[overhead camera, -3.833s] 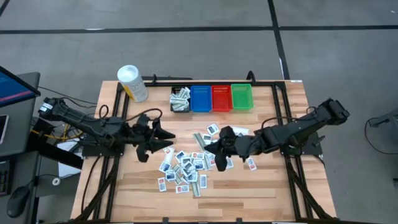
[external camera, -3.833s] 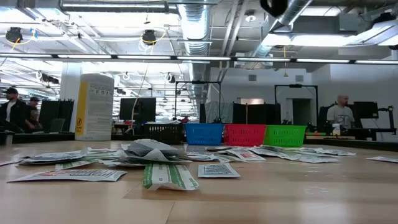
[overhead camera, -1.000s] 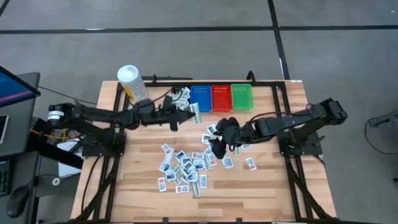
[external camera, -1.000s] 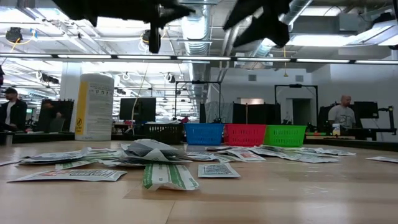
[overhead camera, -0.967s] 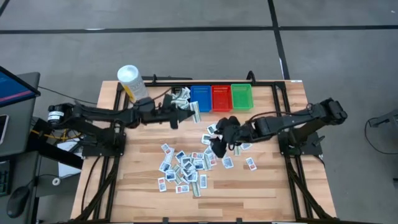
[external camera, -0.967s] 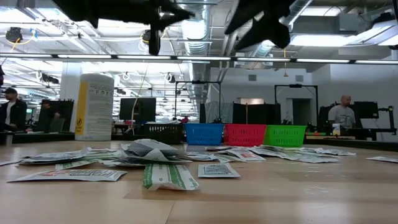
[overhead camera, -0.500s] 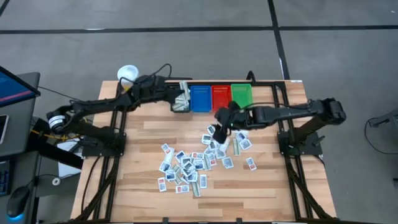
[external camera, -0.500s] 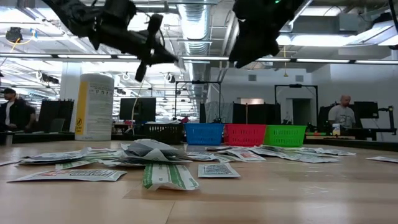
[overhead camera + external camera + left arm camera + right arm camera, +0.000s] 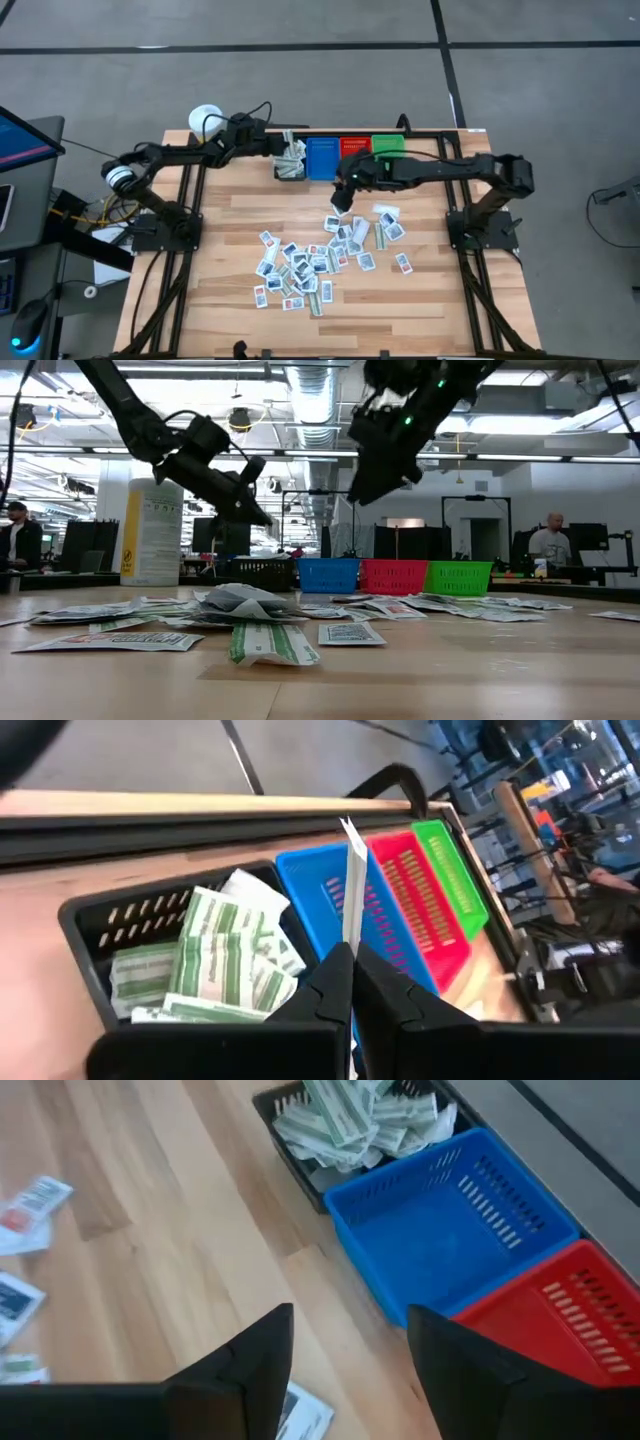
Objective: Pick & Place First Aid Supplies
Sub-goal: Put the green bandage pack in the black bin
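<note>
Several small first aid packets (image 9: 300, 265) lie scattered on the wooden table's middle. At the far edge stand a black bin (image 9: 290, 165) part filled with green-and-white packets (image 9: 215, 960), then a blue bin (image 9: 322, 158), a red bin (image 9: 415, 890) and a green bin (image 9: 388, 146). My left gripper (image 9: 283, 149) hangs above the black bin, shut on one packet (image 9: 352, 870). My right gripper (image 9: 339, 194) hovers open over bare table just near of the blue bin (image 9: 450, 1230), nothing between its fingers (image 9: 265, 1350). My left gripper pinches one end of the packet (image 9: 349, 935) between its two fingertips. The packet sticks out beyond the fingers, seen edge-on as a thin white strip. It is lifted clear, above the black bin's wall beside the blue bin. The fingers slant down toward the right.
A white tub with a yellow label (image 9: 207, 122) stands at the far left corner, close to my left arm. Black frame rails run along the table's sides. Bare wood lies along the near edge. People and desks show in the room beyond the table.
My left gripper has swung from above the table's middle toward the far edge and down to the black bin, having shut on its packet. My right gripper has left the packet pile and gone toward the far edge, rolling as it went, to just short of the blue bin.
</note>
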